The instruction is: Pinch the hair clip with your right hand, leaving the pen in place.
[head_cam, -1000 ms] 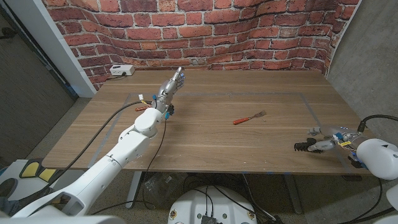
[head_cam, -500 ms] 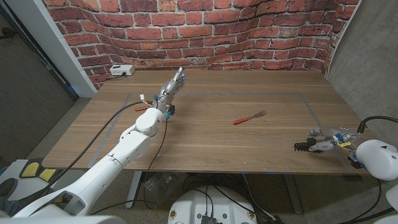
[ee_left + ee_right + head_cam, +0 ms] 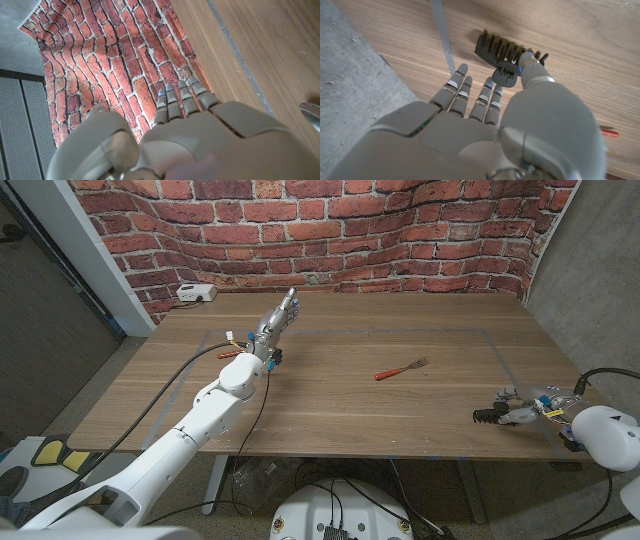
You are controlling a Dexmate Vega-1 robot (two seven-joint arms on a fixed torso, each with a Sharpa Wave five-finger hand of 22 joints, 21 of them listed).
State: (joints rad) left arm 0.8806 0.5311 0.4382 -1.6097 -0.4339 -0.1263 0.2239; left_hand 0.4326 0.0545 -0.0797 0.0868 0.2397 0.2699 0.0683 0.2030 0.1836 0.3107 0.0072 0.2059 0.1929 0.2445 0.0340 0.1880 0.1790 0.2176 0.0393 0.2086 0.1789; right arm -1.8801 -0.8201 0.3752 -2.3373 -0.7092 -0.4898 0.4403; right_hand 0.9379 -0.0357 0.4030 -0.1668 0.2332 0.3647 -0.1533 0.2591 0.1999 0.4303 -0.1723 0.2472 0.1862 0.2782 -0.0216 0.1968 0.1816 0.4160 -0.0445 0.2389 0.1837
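Matt black plastic hair clip (image 3: 506,55) lies on smooth wooden table (image 3: 400,410).

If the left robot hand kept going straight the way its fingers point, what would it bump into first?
Probably the brick wall. The left robot hand points across the table toward the wall behind it, and nothing seems to lie in between. How high it hangs over the wood is hard to tell.

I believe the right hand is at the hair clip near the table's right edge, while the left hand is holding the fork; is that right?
Not quite: the left hand holds nothing. The head view shows the fork lying alone mid-table. The right hand is indeed at the hair clip near the right edge.
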